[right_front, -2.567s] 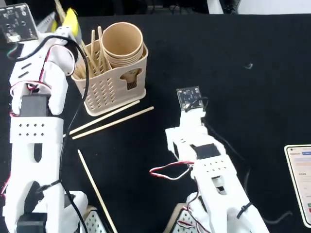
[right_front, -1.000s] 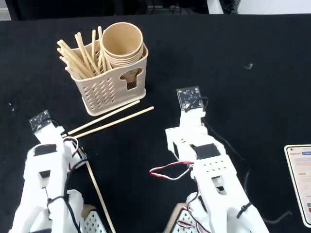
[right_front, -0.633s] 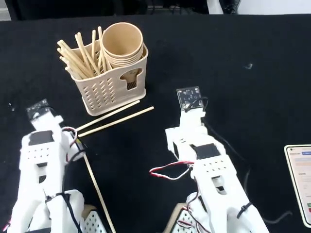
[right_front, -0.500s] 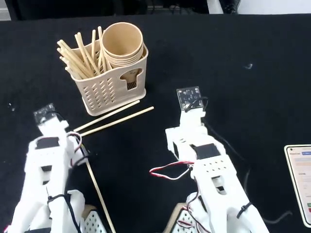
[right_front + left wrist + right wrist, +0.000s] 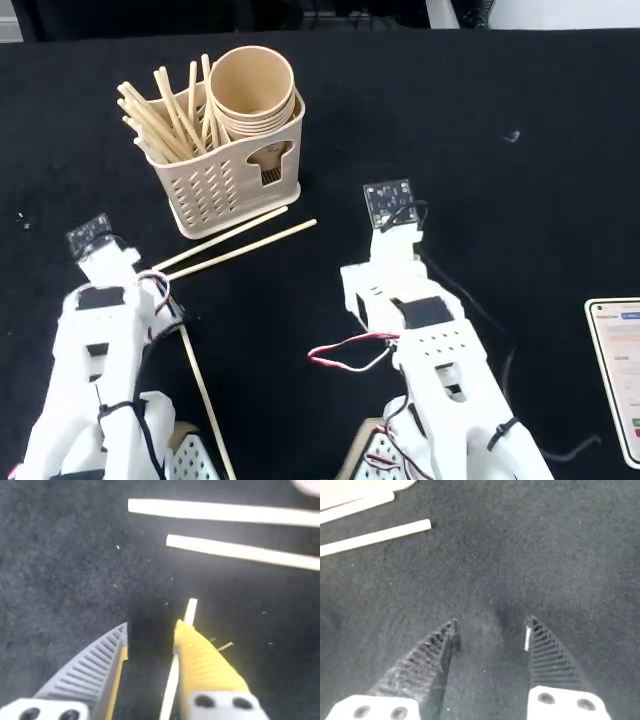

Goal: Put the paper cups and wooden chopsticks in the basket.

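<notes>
Your left gripper [image 5: 151,630] has its jaws parted, one finger ribbed and grey, the other smooth and yellow, and it grips nothing. A lone chopstick [image 5: 190,611] lies on the cloth between them, tight against the yellow finger, with its square-cut tip poking just past that fingertip. Your right gripper [image 5: 491,626] is spread wider over bare cloth, both fingers dark and ridged, with nothing between them. Near the left gripper lie two chopsticks [image 5: 225,512], pale straight wood, side by side and almost parallel. In the high view they slant along the table just beside the front of the basket [image 5: 240,175]. The basket is a cream plastic box with walls pierced by rows of small slots. It holds nested tan paper cups [image 5: 252,88] on the side toward your right arm [image 5: 420,330], and a bundle of chopsticks [image 5: 160,115] fans out of the other side. The black cloth [image 5: 500,200] covering the table is matte, felt-like and flecked with lint. Your left arm [image 5: 95,340] and the right one are white plastic. A flat device [image 5: 620,370] with a lit screen lies at the table's right edge, and the room beyond the far edge is dark, with a pale patch at one corner.
</notes>
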Action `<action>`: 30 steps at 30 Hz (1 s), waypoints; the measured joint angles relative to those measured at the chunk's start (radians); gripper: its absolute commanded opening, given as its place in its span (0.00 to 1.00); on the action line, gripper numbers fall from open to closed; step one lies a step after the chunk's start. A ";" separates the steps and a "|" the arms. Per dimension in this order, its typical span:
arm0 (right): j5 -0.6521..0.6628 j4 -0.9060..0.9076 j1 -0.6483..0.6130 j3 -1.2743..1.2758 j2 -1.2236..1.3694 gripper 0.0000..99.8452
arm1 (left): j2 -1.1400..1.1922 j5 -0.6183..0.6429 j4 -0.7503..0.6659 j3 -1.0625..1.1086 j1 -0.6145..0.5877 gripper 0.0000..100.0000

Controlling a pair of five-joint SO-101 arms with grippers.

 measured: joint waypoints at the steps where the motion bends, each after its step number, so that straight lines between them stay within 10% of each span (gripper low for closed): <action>1: 0.000 0.000 0.000 0.000 0.000 0.22 | 0.000 0.002 0.034 -0.020 0.014 0.27; 30: 0.000 0.000 0.000 0.000 0.000 0.22 | 0.000 0.044 -0.198 0.130 0.057 0.03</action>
